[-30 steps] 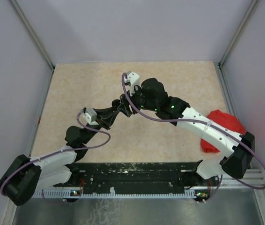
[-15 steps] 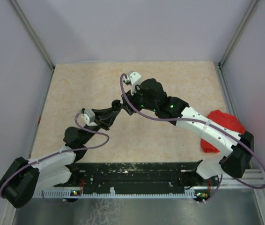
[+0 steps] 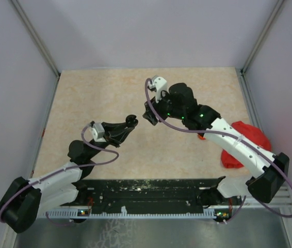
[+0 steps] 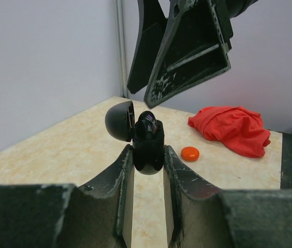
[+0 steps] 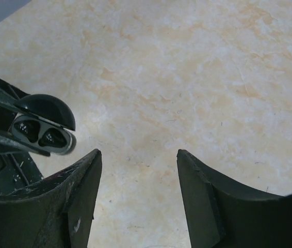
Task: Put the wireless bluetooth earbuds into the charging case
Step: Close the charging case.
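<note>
Earbuds (image 5: 52, 137) sit inside the black charging case (image 4: 148, 150). In the right wrist view, two dark shapes fill its two holes. The lid (image 4: 120, 120) is open and tipped back to one side. The left gripper (image 4: 147, 154) squeezes the case between its two fingers and holds it up above the table (image 3: 94, 93).

The change is in the other arm. In the older pictures the tip of the right gripper (image 3: 149, 114) is pressed close against the case. Now it is back and off to the right, with a clear gap between the two arms. Its fingers are spread wide and there is nothing between them.

I think this means the putting-in part is done. The right arm has let go and moved out of the way. I cannot tell if both buds are pushed all the way down. The lid is not shut yet, so closing it looks like the next job. That needs a soft push on the lid while the left fingers keep their hold, or the case could slip.

Farther off, a small orange round thing (image 4: 190, 153) lies on the table, and a red cloth (image 4: 231, 128) lies past it near the right edge. Nothing touches them
</note>
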You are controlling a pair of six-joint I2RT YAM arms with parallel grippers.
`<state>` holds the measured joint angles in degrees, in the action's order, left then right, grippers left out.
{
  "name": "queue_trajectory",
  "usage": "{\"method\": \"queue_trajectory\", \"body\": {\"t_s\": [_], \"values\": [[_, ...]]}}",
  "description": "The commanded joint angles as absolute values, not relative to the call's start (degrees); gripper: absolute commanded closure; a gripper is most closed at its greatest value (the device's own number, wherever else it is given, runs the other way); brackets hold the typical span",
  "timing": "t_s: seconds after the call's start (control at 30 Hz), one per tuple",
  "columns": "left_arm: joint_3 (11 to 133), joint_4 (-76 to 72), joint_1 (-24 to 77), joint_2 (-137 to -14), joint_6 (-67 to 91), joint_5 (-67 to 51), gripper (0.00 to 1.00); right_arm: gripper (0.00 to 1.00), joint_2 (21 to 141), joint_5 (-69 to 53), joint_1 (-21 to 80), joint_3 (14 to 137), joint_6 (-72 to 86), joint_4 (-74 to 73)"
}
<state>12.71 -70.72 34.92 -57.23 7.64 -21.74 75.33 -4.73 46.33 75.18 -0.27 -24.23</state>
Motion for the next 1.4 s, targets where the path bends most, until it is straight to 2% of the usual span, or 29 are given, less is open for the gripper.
{"method": "queue_trajectory", "body": {"t_s": [0.0,0.17,0.6,0.83,1.13,1.37], "values": [[14.83,-65.27,32.2,-54.87,9.21,-29.19,0.99,0.39,70.38,-24.47,38.91,74.54,-0.77,-22.55],[17.94,-58.87,30.24,-54.13,8.99,-36.09,0.99,0.33,70.41,-36.77,37.44,74.07,-1.05,-20.92],[24.65,-50.85,29.96,-54.83,4.45,-50.59,0.99,0.32,77.76,-56.79,37.47,77.78,-2.9,-22.64],[25.21,-53.03,29.89,-56.69,6.13,-51.99,0.99,0.35,79.41,-61.31,37.46,77.96,-3.62,-23.09],[26.28,-47.33,29.66,-57.39,5.42,-47.31,0.99,0.38,76.98,-62.94,37.49,77.48,-5.7,-23.92],[27.11,-43.26,29.04,-57.08,5.36,-44.3,0.99,0.4,73.97,-59.39,37.44,76.04,-7.86,-23.8]]}}
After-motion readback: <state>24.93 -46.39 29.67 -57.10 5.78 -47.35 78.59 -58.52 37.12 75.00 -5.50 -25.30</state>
